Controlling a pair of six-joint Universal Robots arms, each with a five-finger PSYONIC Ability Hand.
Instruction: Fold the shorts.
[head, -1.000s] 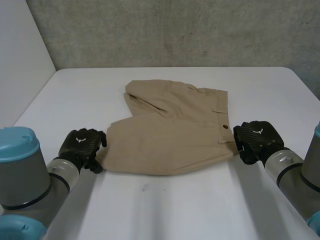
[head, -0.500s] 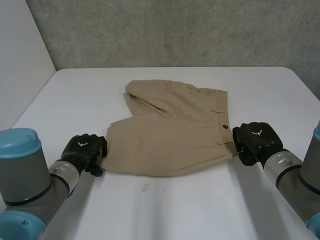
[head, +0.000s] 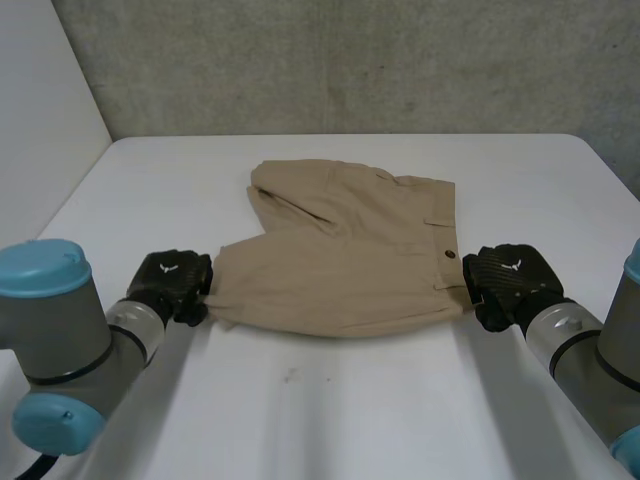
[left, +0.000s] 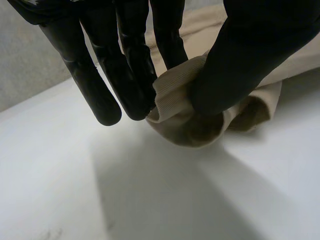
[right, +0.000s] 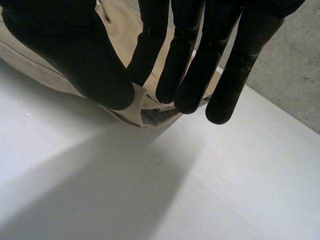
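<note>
The tan shorts (head: 345, 255) lie in the middle of the white desk (head: 330, 420). The waist is to the right and the two legs point to the left. Both legs lie open and apart, so I think no fold is done yet.

The left hand (head: 172, 285) is at the near left corner of the shorts, at the end of the near leg. In the left wrist view its thumb (left: 250, 55) and fingers (left: 131, 70) pinch the leg's edge, and the cloth bunches up between them. The right hand (head: 510, 280) is at the near right corner, by the waist. In the right wrist view its thumb (right: 75, 55) and one finger pinch the edge of the waist.

So both hands hold the near side of the shorts, one at each end. It looks like the very start of the first fold. What is left, I think, is to lift the near side, lay it over the far side, let go, and maybe fold once more.
</note>
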